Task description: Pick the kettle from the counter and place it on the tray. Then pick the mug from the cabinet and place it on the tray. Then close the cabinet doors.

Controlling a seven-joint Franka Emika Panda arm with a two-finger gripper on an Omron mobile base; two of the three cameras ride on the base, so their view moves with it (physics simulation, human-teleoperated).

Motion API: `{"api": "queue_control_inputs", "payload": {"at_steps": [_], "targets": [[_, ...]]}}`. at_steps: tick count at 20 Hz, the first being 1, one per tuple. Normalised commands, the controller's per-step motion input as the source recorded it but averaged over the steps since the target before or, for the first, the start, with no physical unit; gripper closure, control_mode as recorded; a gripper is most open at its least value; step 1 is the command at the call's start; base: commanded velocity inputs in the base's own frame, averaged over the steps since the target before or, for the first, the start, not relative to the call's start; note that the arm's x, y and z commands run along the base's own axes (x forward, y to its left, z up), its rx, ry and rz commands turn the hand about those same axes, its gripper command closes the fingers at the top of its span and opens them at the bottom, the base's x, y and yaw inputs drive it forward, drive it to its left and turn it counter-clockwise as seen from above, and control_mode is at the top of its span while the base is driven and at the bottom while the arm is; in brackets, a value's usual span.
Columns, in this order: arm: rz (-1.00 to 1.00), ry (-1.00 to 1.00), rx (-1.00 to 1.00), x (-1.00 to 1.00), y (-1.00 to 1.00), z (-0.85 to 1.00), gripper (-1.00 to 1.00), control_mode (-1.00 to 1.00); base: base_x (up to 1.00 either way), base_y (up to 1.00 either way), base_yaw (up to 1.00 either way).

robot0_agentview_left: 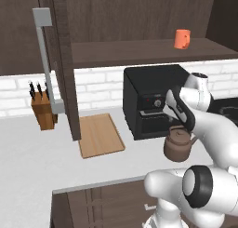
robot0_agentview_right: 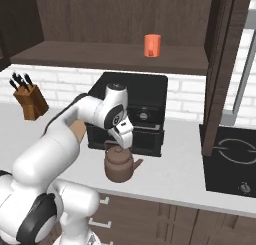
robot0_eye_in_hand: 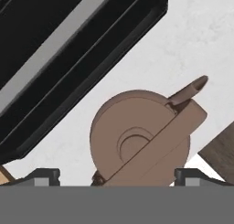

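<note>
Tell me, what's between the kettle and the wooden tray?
Just bare grey counter between the kettle and the tray, seen in the left base view.

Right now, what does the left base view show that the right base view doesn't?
Left base view: the flat light-wood tray in full, and the left dark-brown cabinet door. Right base view: the right cabinet door. Both: the squat dark-brown kettle under the open gripper, the bright orange mug, the brown knife block.
</note>
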Motion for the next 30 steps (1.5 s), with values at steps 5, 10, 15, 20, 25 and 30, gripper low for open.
{"api": "queue_control_inputs", "payload": {"at_steps": [5,10,15,20,25,30], "targets": [[-0.1,0.0,0.03,0.0,-0.04,-0.25,-1.0,-1.0,0.0,0.0,0.0],[-0.1,0.0,0.05,0.0,-0.01,-0.19,-1.0,-1.0,0.0,0.0,0.0],[-0.03,0.01,0.0,0.0,-0.02,-0.02,1.0,-1.0,0.0,0.0,0.0],[0.0,0.0,0.0,-0.07,0.0,0.0,1.0,-1.0,0.0,0.0,0.0],[0.0,-0.04,0.0,-0.19,0.25,0.16,1.0,-1.0,0.0,0.0,0.0],[0.05,-0.06,0.0,-0.1,0.73,0.66,1.0,-1.0,0.0,0.0,0.0]]}}
